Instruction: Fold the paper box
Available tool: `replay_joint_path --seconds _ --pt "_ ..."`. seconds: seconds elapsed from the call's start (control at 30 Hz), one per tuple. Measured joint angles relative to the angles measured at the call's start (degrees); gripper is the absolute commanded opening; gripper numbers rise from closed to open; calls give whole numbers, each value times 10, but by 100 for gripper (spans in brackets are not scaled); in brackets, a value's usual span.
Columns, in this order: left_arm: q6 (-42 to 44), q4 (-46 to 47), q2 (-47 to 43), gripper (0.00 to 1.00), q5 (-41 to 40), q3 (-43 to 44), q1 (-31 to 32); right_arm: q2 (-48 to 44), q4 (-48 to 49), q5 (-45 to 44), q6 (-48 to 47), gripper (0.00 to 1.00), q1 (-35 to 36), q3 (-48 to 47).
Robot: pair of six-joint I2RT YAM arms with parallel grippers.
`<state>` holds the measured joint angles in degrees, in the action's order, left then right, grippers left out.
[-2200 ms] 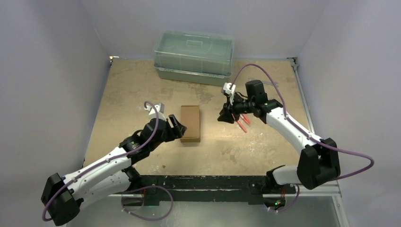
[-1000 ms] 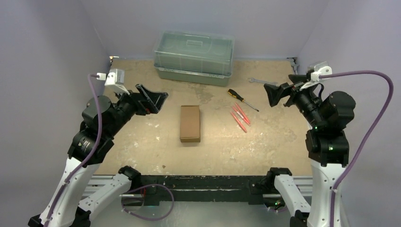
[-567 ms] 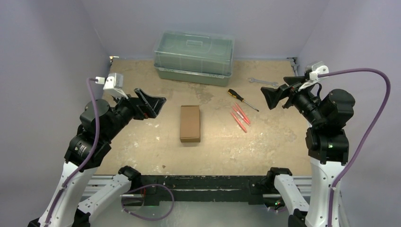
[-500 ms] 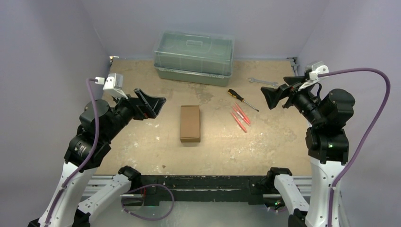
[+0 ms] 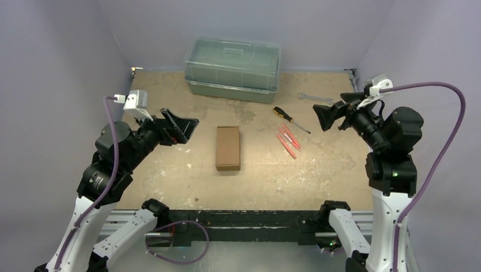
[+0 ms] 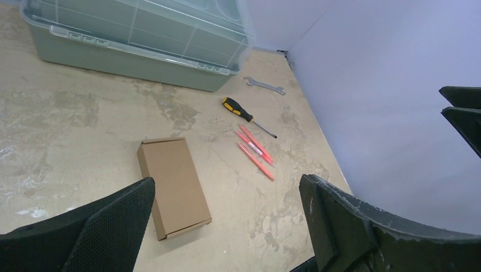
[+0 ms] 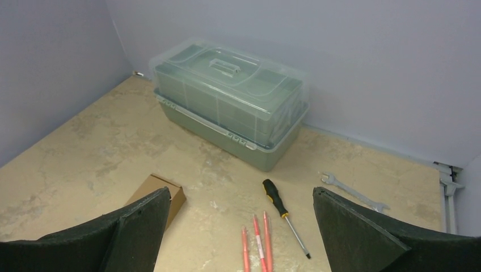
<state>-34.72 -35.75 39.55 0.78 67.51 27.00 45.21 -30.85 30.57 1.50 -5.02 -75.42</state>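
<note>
One paper box (image 5: 228,148), between left gripper (image 5: 182,126) and right gripper (image 5: 323,117), untouched

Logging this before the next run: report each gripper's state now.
Left gripper: jaws open, holding nothing.
Right gripper: jaws open, holding nothing.
</note>
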Motion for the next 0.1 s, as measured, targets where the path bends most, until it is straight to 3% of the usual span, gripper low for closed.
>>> replay_joint_path --seconds 0.1 --pt "0 2 -3 99 3 -9 0 -5 3 -10 -3 99 0 20"
